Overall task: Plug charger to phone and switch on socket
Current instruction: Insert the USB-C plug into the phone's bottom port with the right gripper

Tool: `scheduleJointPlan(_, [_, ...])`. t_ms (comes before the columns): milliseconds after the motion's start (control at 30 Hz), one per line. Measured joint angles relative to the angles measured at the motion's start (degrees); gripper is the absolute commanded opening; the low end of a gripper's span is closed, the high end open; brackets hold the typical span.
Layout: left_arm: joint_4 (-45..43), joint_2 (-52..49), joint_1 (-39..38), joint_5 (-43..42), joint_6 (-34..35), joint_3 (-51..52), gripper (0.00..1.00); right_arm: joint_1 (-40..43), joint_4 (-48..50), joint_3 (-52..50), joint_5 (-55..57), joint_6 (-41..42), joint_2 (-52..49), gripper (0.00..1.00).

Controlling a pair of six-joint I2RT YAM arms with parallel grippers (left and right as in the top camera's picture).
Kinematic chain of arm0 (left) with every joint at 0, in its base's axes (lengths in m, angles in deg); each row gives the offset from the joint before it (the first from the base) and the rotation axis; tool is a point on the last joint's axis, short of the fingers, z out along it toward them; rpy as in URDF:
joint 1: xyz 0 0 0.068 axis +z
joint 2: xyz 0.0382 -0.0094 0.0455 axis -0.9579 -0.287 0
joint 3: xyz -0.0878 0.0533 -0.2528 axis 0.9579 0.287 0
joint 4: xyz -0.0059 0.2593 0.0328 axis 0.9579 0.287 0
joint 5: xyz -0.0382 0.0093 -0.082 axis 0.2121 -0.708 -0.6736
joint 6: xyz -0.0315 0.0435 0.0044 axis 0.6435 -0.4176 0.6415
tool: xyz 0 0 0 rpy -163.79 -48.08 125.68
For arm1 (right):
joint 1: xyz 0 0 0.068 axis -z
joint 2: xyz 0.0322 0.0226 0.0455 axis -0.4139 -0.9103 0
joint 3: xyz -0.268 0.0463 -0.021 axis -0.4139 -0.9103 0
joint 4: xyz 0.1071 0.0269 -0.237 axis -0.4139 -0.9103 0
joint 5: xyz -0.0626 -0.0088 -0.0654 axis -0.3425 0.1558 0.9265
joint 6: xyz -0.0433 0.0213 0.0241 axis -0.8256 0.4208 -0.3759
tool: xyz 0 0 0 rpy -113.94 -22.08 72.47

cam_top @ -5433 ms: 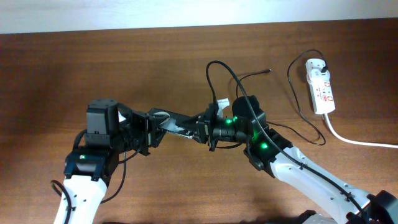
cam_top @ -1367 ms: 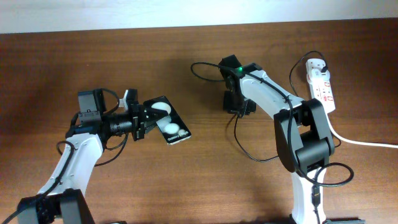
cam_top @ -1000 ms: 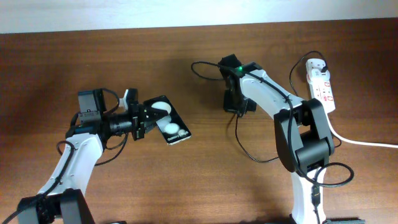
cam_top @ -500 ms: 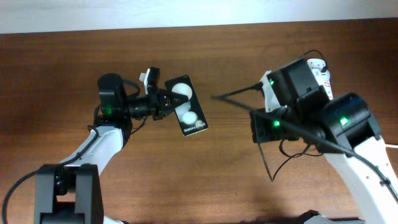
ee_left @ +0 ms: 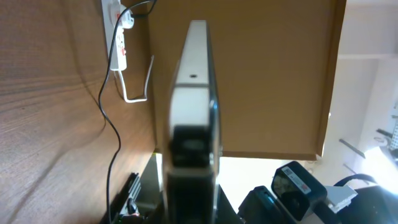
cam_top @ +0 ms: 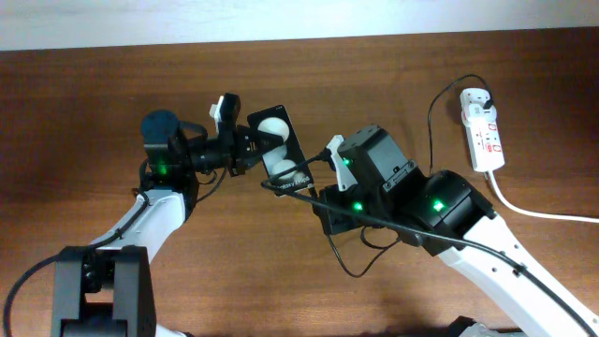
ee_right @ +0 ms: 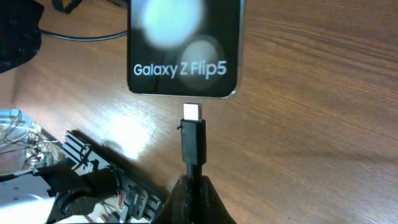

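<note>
Right hand [ee_right: 193, 182] pinching charger [ee_right: 193, 140] | tip near phone [ee_right: 185, 46] | brown wooden table [ee_right: 311, 124] | white wall [cam_top: 281, 19]

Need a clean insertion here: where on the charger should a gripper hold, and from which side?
Grip the charger on its black plug body, behind the metal tip, coming from the cable end along its length. That straight body leaves the tip free, aimed at the phone's lower edge.

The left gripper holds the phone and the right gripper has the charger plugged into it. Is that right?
Not quite. The left gripper does hold the phone, but the charger in the right gripper is not plugged in. The right wrist view shows its metal tip just short of the phone's edge, with a gap.
</note>
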Motion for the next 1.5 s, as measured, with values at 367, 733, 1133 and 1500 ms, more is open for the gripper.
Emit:
scheduleJointPlan(367, [-3.19,0.0,0.0,0.7,1.03,0.0,0.0,-1.51,1.14,-0.09,-1.73,0.85,-4.13,0.04])
scheduleJointPlan(733, [-3.17,0.0,0.15,1.16,5.86,0.0,0.0,-1.55,2.64,-0.11,-1.75,1.05,-4.13,0.04])
scheduleJointPlan(1133, [-6.36,-0.02,0.48,1.11,6.73,0.0,0.0,-1.7,3.67,-0.11,-0.9,0.96,-4.13,0.04])
scheduleJointPlan(1500, [-6.38,-0.02,0.7,1.33,6.75,0.0,0.0,-1.77,5.03,-0.22,-0.87,0.96,-4.13,0.04])
